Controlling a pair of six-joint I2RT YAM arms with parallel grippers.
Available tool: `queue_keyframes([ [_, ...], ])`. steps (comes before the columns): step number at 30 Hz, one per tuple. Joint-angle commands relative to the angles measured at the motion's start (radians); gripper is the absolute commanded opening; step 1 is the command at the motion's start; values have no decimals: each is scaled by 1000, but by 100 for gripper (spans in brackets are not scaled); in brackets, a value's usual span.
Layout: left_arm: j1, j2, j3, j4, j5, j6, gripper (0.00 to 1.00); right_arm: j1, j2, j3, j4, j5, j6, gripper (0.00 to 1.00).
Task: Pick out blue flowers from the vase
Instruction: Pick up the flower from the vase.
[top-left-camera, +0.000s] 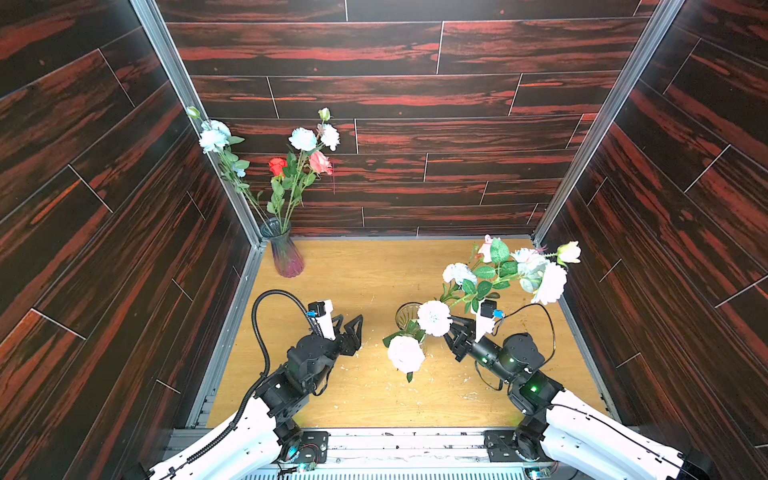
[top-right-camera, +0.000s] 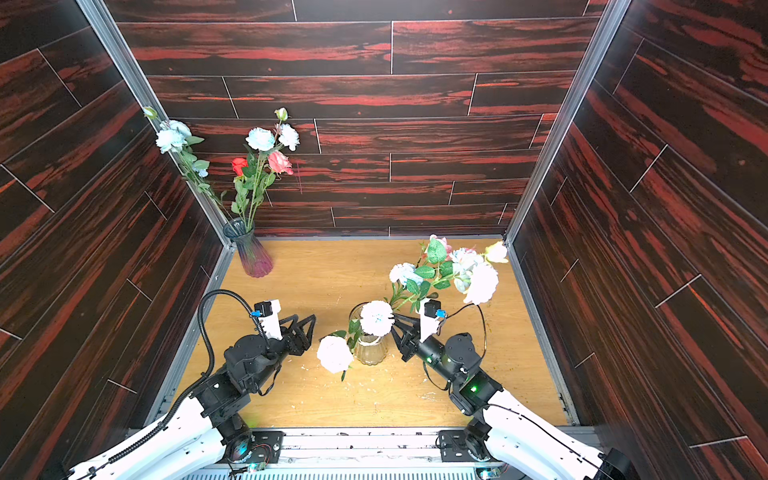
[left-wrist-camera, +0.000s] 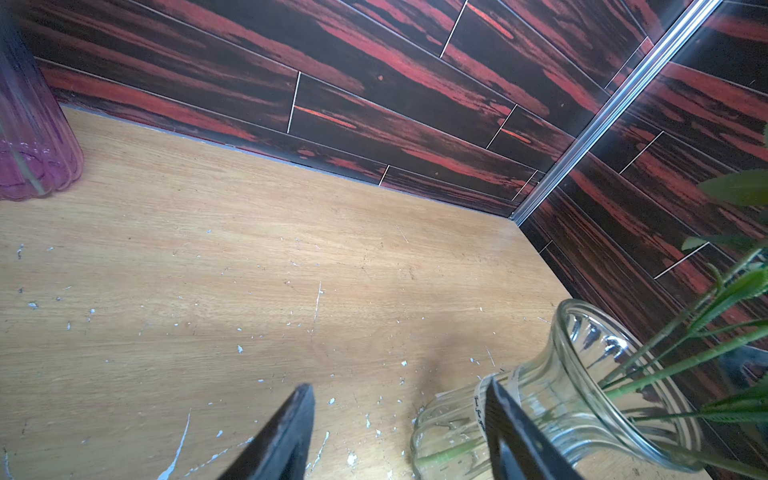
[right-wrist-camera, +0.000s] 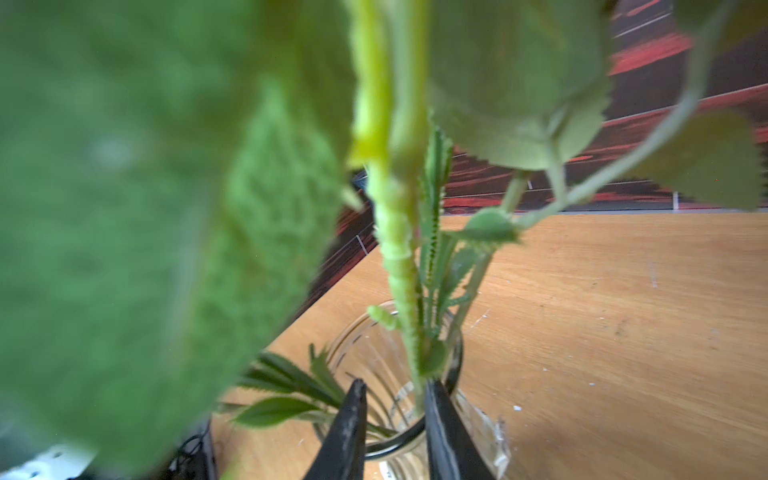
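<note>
Here, blue flowers (top-left-camera: 302, 139) are seen in the purple vase (top-left-camera: 286, 257) at the table's (top-left-camera: 374, 274) far left corner, with further pale blue blooms (top-left-camera: 458, 273) in the clear vase (top-right-camera: 370, 353) near centre. The left gripper (left-wrist-camera: 399, 384) is held with jaws spread beside the clear vase. The right gripper (right-wrist-camera: 392, 384) is shown with jaws narrowed about a green stalk (right-wrist-camera: 405, 291) at that vase's mouth; a firm pinch cannot be confirmed.
</note>
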Motion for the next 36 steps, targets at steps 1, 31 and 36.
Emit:
queue_keyframes([
  [1, 6, 6, -3, 12, 0, -3, 66, -4, 4, 33, 14, 47, -26, 27],
  [31, 22, 6, -8, 14, 21, -14, 66, -6, 33, 317, -302, 42, -178, 1],
  [36, 26, 5, -7, 14, 23, -17, 66, -5, 75, 481, -488, 41, -221, 0],
])
